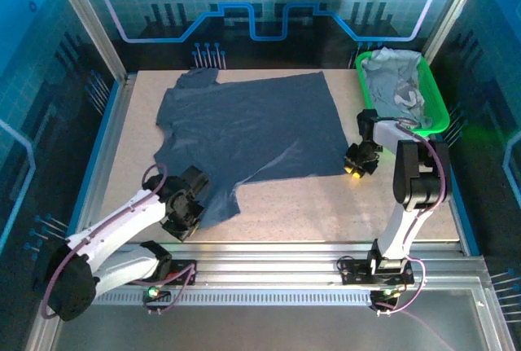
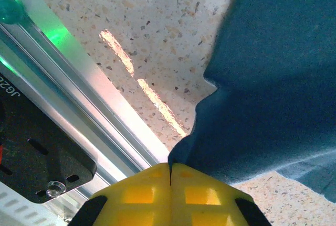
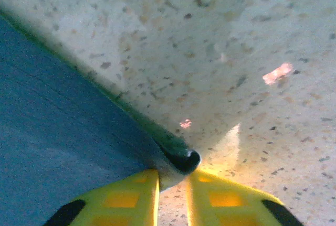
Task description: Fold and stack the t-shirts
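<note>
- Top view: dark shirt (image 1: 260, 127) lies flat on the table (image 1: 326, 204); pale shirts (image 1: 395, 82) sit heaped in the tray (image 1: 444, 119); left pincer (image 1: 186, 208) is at the dark shirt's near-left edge, right pincer (image 1: 358, 164) at its near-right corner
- Left wrist: we see the pincer clamped on a thin nip of cloth; it could slip out on lifting
- Right wrist: pincer is closing on the rolled hem (image 3: 178, 158), only at the tips; we'd expect an uneven pull to skew the fold

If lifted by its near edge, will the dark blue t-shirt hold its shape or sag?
Probably floppy: the dark blue t-shirt creases and drapes where the left tool pinches it. Likely light: its hem curls at the right tool. Pushed, it would probably bunch, not slide.
</note>
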